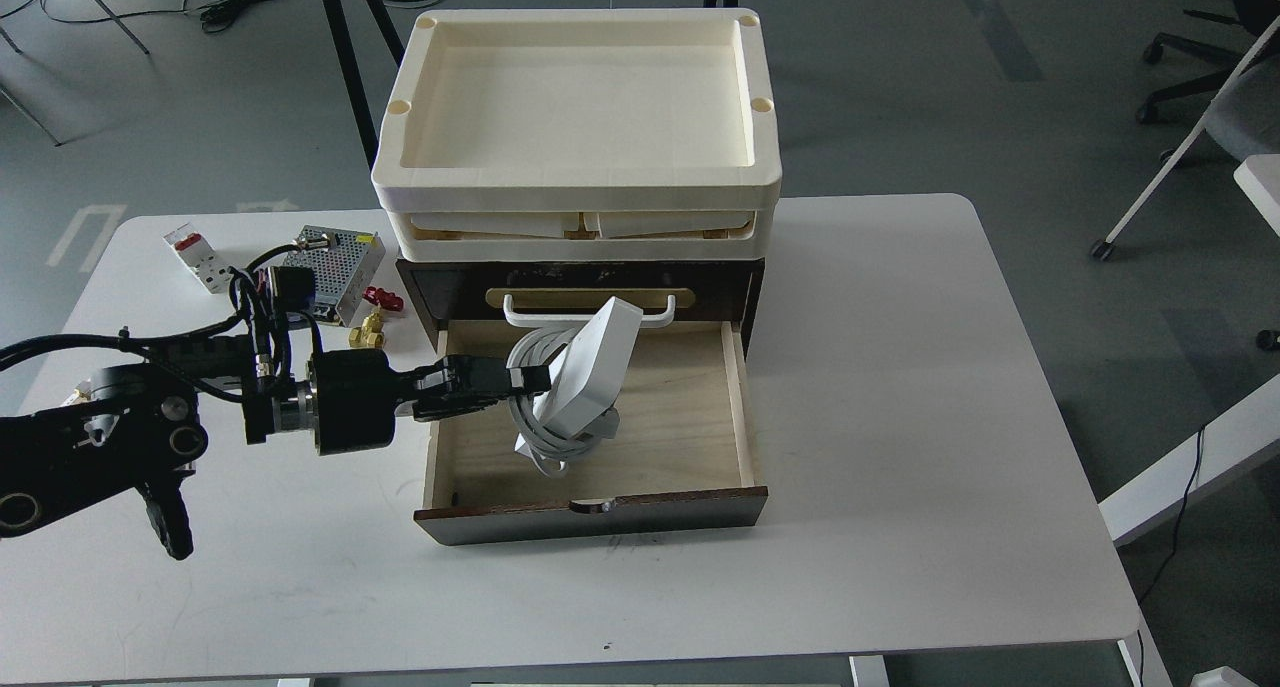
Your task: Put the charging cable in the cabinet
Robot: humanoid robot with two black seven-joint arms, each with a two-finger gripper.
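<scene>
White desk (900,387) carries dark brown cabinet (580,297), drawer (690,417) pulled open. Charging cable (585,377) tilted on edge above drawer, cord bundle below, not yet lying flat. Left fingers (525,379) clamped on cord side of cable. Right arm out of view. Left to do, likely: lower into drawer, release, withdraw, perhaps shut drawer.

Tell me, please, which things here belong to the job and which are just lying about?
Job: power strip with coiled cord, held by the left hand; cabinet; its open drawer.

Lying about: cream trays, circuit breaker, metal power-supply box, brass fittings.
</scene>
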